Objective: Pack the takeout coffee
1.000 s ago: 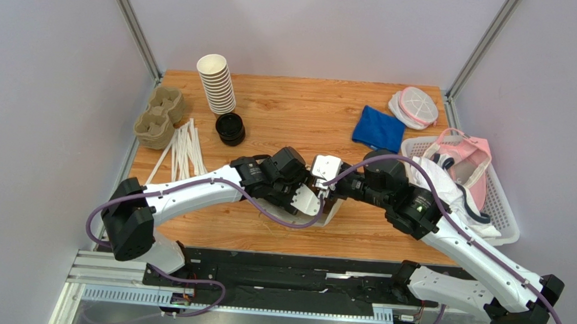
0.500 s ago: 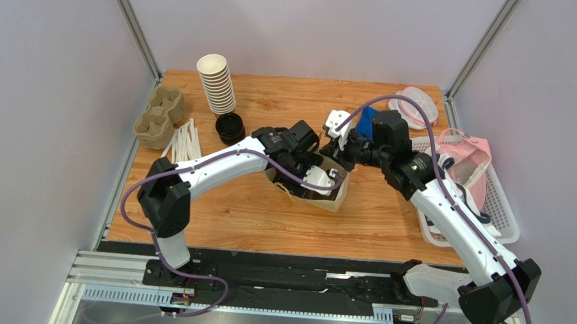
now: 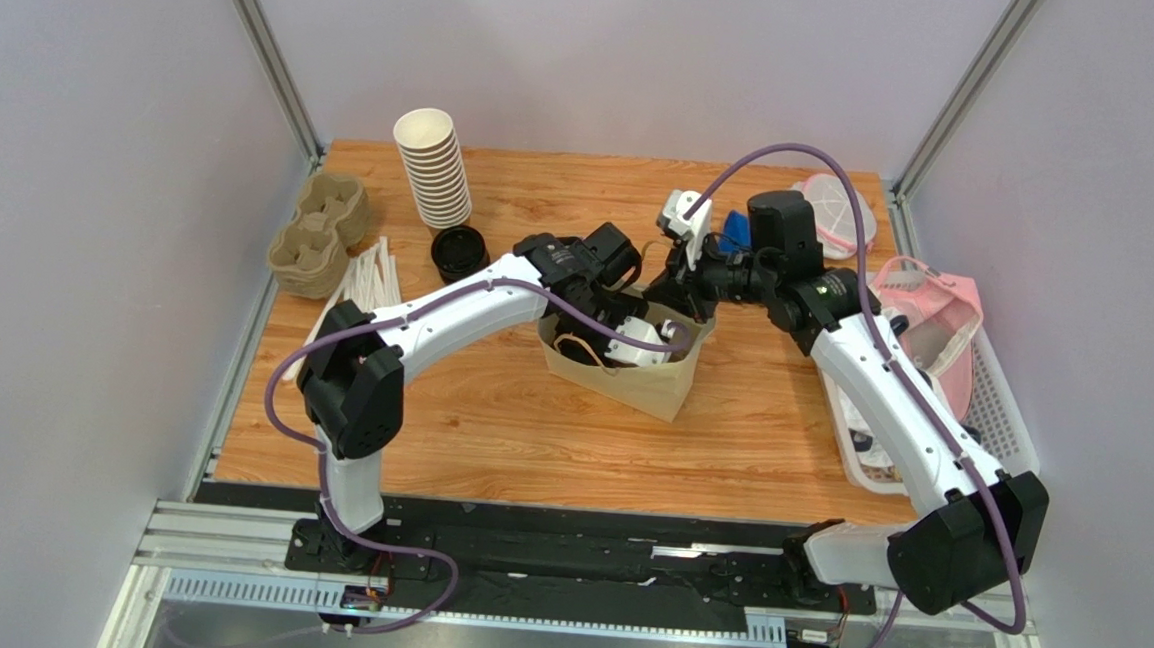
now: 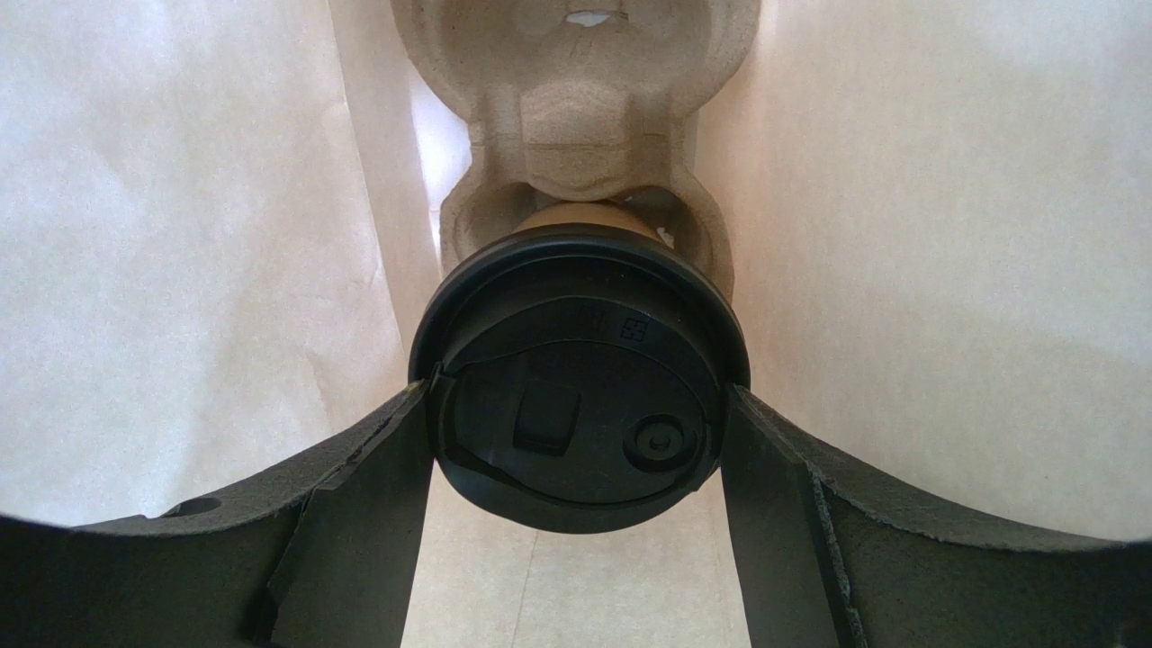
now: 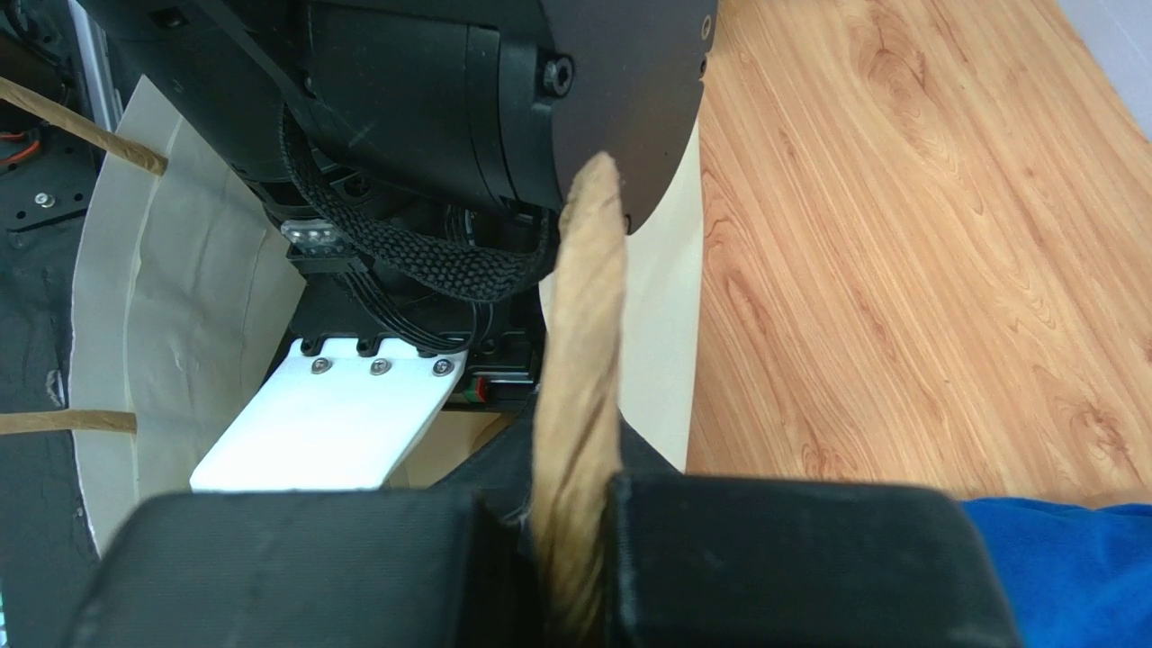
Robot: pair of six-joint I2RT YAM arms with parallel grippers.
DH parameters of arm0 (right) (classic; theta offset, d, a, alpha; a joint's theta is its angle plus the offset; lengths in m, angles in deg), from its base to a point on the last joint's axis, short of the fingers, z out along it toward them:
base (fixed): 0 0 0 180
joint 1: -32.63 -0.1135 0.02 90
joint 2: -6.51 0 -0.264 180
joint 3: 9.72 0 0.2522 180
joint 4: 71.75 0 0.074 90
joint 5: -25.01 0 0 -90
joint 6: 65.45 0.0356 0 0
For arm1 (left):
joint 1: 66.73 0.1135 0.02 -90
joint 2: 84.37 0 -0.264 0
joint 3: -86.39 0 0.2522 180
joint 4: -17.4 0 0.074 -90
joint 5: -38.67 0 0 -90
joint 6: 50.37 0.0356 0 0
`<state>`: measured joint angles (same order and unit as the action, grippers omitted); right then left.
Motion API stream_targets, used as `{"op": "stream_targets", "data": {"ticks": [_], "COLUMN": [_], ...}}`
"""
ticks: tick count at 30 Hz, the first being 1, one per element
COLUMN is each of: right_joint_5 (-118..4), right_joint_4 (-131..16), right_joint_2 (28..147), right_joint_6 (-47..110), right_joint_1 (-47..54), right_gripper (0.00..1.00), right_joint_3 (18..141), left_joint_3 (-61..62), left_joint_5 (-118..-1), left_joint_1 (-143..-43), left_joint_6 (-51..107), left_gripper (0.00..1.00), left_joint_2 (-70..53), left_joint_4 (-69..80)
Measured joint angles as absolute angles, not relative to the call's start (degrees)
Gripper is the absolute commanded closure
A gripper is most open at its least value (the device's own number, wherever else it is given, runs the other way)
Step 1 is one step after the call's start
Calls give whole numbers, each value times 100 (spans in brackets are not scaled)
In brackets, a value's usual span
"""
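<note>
The takeout coffee (image 4: 579, 378), a brown cup with a black lid, sits in a pulp carrier (image 4: 582, 81) inside a brown paper bag (image 3: 640, 385) in mid-table. My left gripper (image 4: 579, 405) reaches down into the bag and is shut on the lid's sides; in the top view only its fingers are hidden by the bag. My right gripper (image 5: 568, 540) is shut on the bag's twisted paper handle (image 5: 584, 338) and holds it up at the bag's far rim; it also shows in the top view (image 3: 686, 292).
A stack of lidless cups (image 3: 432, 165), loose black lids (image 3: 458, 252), a spare pulp carrier (image 3: 318, 233) and white sticks (image 3: 367, 289) lie at the back left. A blue cloth (image 3: 735, 232), a lidded container (image 3: 834, 205) and a white basket (image 3: 990, 440) are on the right.
Both arms and the bag have moved slightly toward the table's back. The right gripper has moved the handle back; the left gripper sits deeper in the bag.
</note>
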<state>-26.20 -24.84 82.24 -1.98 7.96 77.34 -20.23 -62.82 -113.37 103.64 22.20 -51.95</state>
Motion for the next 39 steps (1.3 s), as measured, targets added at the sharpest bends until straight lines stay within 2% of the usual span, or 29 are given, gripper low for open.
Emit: {"op": "stream_targets", "data": {"ticks": [8, 15, 20, 22, 25, 26, 39], "right_joint_5": [-2476, -2286, -2113, -2052, -1993, -1984, -1952], "right_joint_4": [-2434, -2386, -2309, -2307, -2266, -2261, -2170], "right_joint_2": [8407, 8674, 8857, 8892, 8895, 8895, 8895], "right_joint_6": [-198, -180, -115, -115, -117, -119, -147], "right_joint_1": [892, 1045, 1155, 1174, 1183, 1183, 1198], "right_gripper": [100, 100, 100, 100, 100, 100, 100], "right_joint_3": [7808, 8060, 8263, 8287, 8287, 8287, 8287], "left_joint_3": [-2106, -2182, -2211, -2237, -2278, -2287, -2431], "left_joint_5": [-6137, -6102, -6065, -6045, -6039, -6039, -6048], "left_joint_1": [-11319, -11306, -11291, -11280, -11273, -11271, -11282], "left_joint_6": [10320, 10303, 10307, 10307, 10309, 10309, 10320], "left_gripper": [40, 35, 27, 20, 17, 11, 9], "left_joint_2": [2244, 2279, 2281, 2283, 2290, 2290, 2300], "left_joint_4": [-5274, -5337, -5355, -5359, -5385, -5403, -5595]}}
